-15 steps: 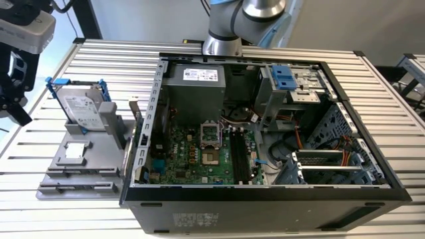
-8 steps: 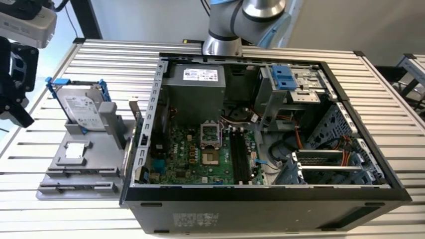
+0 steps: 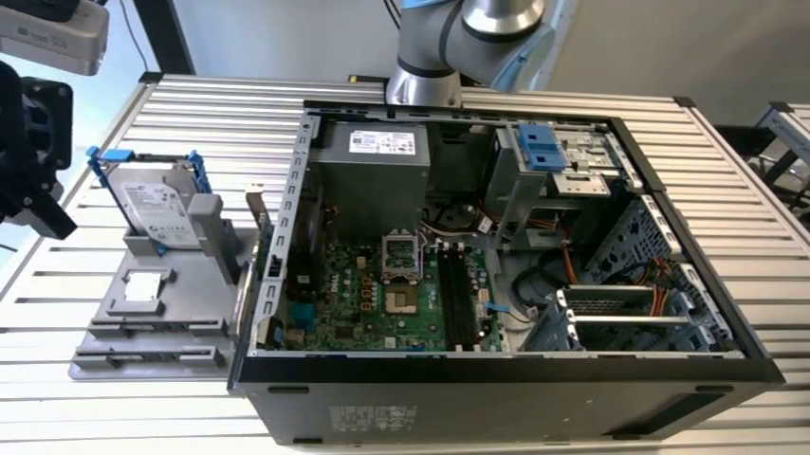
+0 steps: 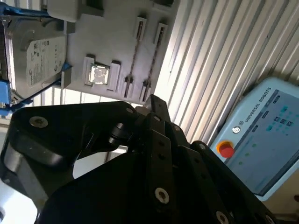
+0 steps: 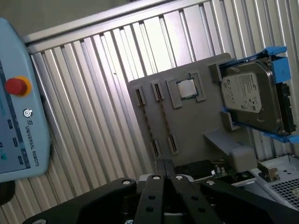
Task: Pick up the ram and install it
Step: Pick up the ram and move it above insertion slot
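Thin dark ram (image 4: 134,53) sticks stand edge-on in the slotted clips of the grey holder (image 5: 196,126); one ram stick (image 5: 148,122) runs between two clips. My gripper (image 5: 164,163) is black, with its fingers pressed together and nothing visible between them. It hovers well away from the holder, its tip (image 4: 154,100) aimed toward the clips. In the exterior view the gripper (image 3: 28,161) hangs at the left edge, above the slatted table. The black motherboard slots (image 3: 451,294) lie inside the open computer case (image 3: 506,365).
A silver hard drive (image 3: 158,210) in a blue-trimmed frame stands at the holder's far end, with a small square silver chip (image 3: 146,284) beside it. A pale blue teach pendant (image 4: 266,135) with a red button lies on the slatted table (image 3: 76,398).
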Action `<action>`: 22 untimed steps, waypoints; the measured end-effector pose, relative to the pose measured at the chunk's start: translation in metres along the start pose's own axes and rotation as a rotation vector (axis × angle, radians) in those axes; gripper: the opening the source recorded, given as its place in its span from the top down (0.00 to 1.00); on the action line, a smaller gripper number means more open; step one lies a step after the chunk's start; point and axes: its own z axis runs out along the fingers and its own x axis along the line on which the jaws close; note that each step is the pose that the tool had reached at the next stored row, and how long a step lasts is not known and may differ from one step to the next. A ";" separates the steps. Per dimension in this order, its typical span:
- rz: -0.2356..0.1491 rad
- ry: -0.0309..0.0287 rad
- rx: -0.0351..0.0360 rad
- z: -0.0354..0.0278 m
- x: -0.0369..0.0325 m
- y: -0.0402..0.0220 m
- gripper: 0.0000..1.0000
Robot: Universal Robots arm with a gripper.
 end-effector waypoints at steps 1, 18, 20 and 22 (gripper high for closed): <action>-0.005 -0.0152 -0.0031 -0.0001 0.0000 0.0001 1.00; -0.208 -0.1104 -0.0625 0.0004 0.0000 0.0001 1.00; -0.244 -0.1111 -0.0654 0.0006 0.0000 0.0001 1.00; -0.281 -0.1117 -0.0684 0.0007 0.0000 0.0001 1.00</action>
